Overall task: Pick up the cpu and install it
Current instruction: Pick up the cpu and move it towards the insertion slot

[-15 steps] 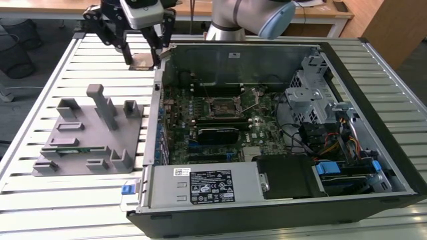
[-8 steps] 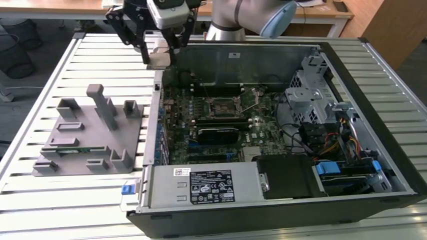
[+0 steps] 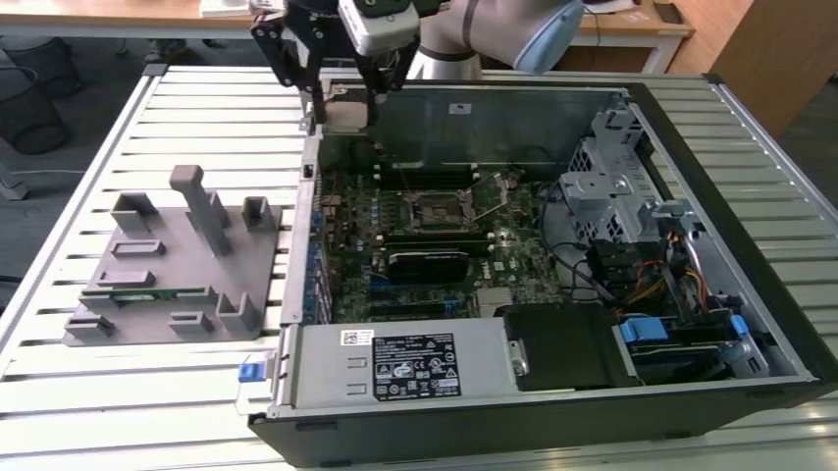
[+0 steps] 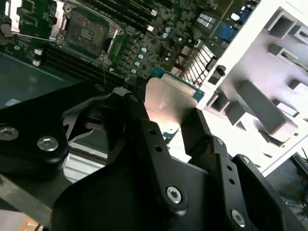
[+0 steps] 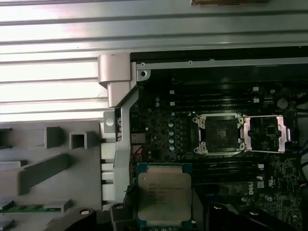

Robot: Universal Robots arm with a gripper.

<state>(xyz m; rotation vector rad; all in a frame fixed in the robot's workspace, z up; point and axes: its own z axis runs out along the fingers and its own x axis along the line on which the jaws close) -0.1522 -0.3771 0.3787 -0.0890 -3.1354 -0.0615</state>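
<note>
Cpu [image 3: 348,118] gripped over the pc case [image 3: 524,123].
Exterior view: gripper [image 3: 344,104] closed on cpu, above case's far wall. Second wrist view: black fingers [image 4: 199,134] pinch its two edges, silver top betw. them. First wrist view: cpu apart from the open socket [image 5: 220,134].

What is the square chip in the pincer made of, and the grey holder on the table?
The chip has a top that looks like pale metal with a satin finish, since it gleams softly. Its thin rim looks like green circuit board. The holder is probably matte grey plastic: it is dull and evenly coloured, with blocky moulded shapes.
</note>
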